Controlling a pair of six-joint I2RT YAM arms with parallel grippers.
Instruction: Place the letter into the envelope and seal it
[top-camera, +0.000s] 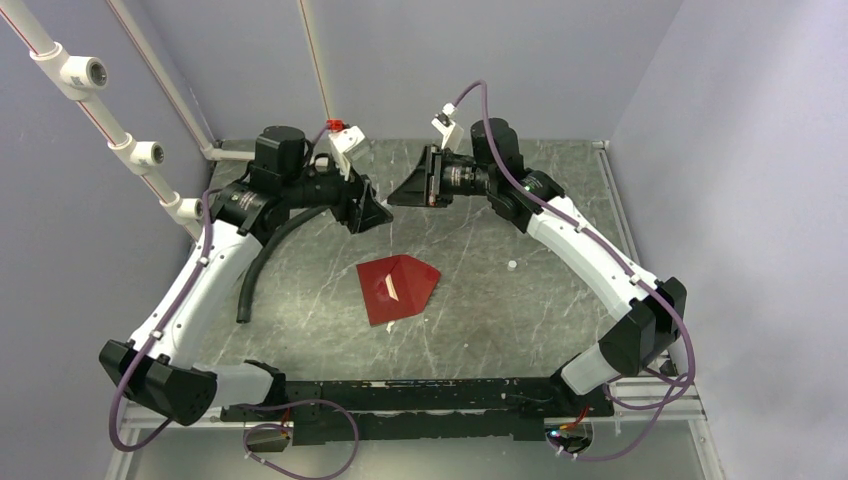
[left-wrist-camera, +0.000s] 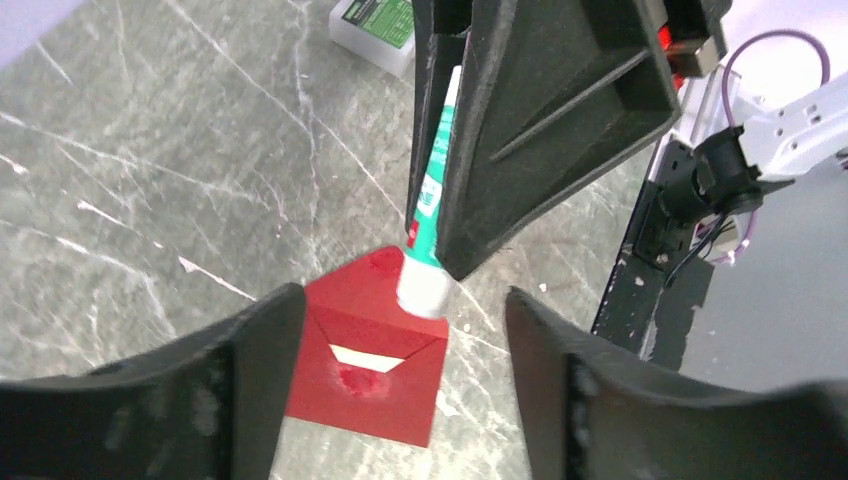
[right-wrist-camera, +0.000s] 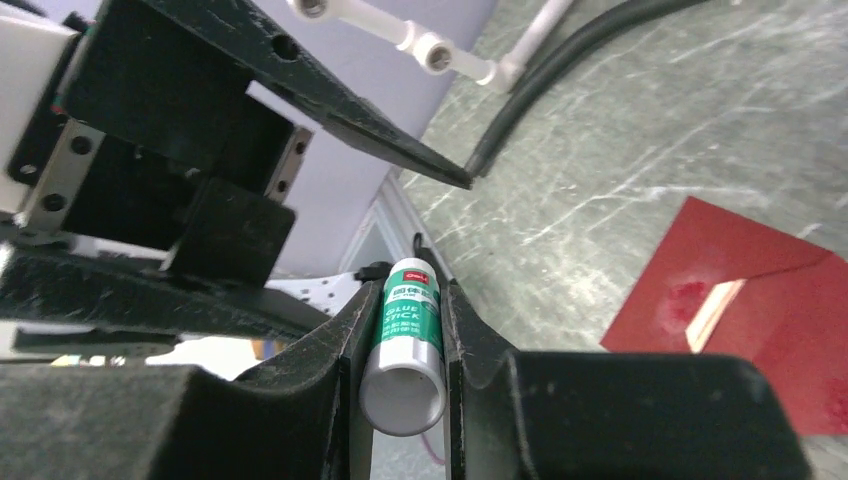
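Marbled table (top-camera: 480, 300) bears the envelope (top-camera: 398, 288), below the right end effector's (top-camera: 410, 190) glue stick (right-wrist-camera: 405, 330).

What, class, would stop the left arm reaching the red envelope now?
Probably nothing, so likely yes. The left gripper hangs open and empty above the envelope, which lies uncovered. Only the right gripper, shut on the glue stick, crowds it nearby.

A grey stone-patterned table top (top-camera: 480, 250), veined with white, spreads below the left gripper (top-camera: 375, 212) and the right gripper (top-camera: 400, 195) under soft, even light. Plain pale lavender walls (top-camera: 420, 60) close it in behind the grippers and out to either side. Beyond the left gripper a white pipe frame (top-camera: 75, 70) with tee fittings slants up the wall.
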